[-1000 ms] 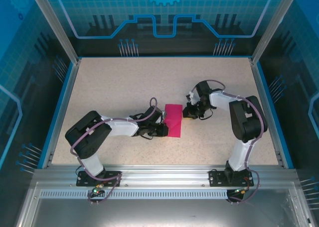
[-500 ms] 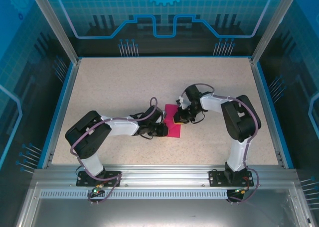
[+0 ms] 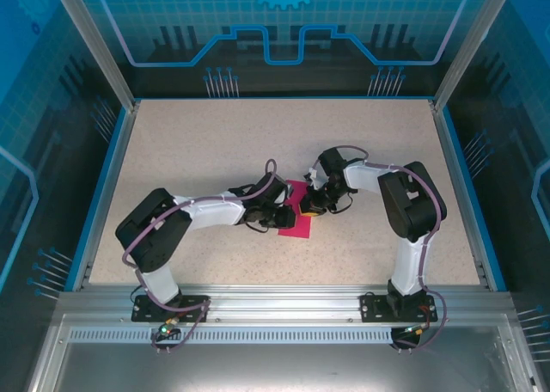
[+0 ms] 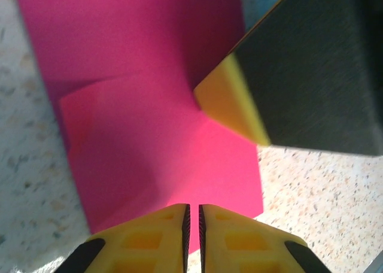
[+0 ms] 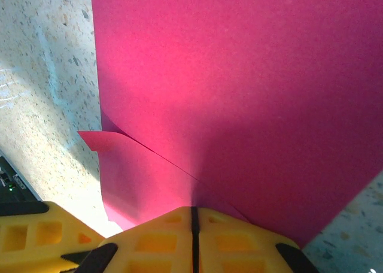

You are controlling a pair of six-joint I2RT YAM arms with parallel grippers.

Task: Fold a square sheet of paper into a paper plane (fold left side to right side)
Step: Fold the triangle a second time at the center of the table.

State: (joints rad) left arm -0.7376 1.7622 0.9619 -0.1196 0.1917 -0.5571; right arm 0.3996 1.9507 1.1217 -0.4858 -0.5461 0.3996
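The square sheet of paper (image 3: 295, 228), magenta-pink, lies folded flat on the speckled table between the two grippers. In the left wrist view the paper (image 4: 155, 123) has a diagonal crease. My left gripper (image 4: 192, 216) hovers just above the sheet with its jaws almost touching and nothing between them. From above, the left gripper (image 3: 282, 217) covers the sheet's left part. My right gripper (image 3: 308, 210) presses on its right part, shut, and one of its fingertips (image 4: 230, 105) touches the paper. In the right wrist view the right gripper (image 5: 192, 212) sits shut on the paper (image 5: 239, 93), next to a folded flap (image 5: 125, 177).
The speckled table (image 3: 215, 143) is ringed by a blue rim and aluminium frame posts (image 3: 94, 44). Both arm bases (image 3: 168, 306) stand at the near edge.
The right gripper has moved left from beside the sheet onto it. The left gripper has shifted a little up and right over the sheet's left part.
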